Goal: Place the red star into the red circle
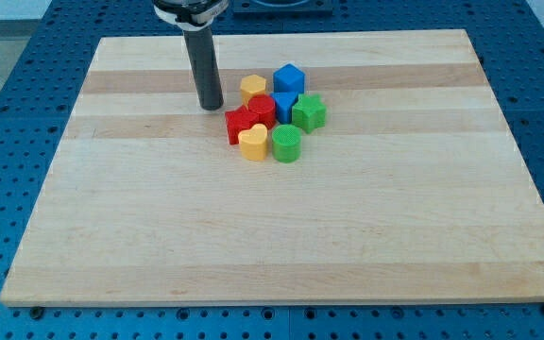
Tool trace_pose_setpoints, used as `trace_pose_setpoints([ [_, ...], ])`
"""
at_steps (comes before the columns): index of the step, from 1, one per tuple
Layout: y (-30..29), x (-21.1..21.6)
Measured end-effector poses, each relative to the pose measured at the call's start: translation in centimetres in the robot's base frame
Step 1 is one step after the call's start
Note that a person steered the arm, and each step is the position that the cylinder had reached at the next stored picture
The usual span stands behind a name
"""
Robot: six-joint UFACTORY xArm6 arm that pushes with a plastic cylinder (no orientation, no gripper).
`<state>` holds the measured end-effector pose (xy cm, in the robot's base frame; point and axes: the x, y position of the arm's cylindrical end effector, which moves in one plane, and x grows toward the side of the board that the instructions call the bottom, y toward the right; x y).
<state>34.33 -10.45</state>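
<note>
The red star (239, 126) lies at the left edge of a tight cluster of blocks near the board's top middle. The red circle (262, 110) touches it on its upper right. My tip (211, 105) rests on the board just up and left of the red star, with a small gap to it, and left of the yellow hexagon (253, 88). The dark rod rises from the tip to the view's top edge.
The same cluster holds a blue cube (289, 77), a second blue block (285, 101), a green star (309, 112), a green circle (287, 144) and a yellow heart (252, 143). The wooden board (272, 236) lies on a blue perforated table.
</note>
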Motion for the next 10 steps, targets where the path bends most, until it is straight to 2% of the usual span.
trace_pose_setpoints([
  [1,1.4,-2.1],
  [6,4.0,-2.1],
  [8,2.2,-2.4],
  [9,-2.3,-0.3],
  [10,-2.8,1.4],
])
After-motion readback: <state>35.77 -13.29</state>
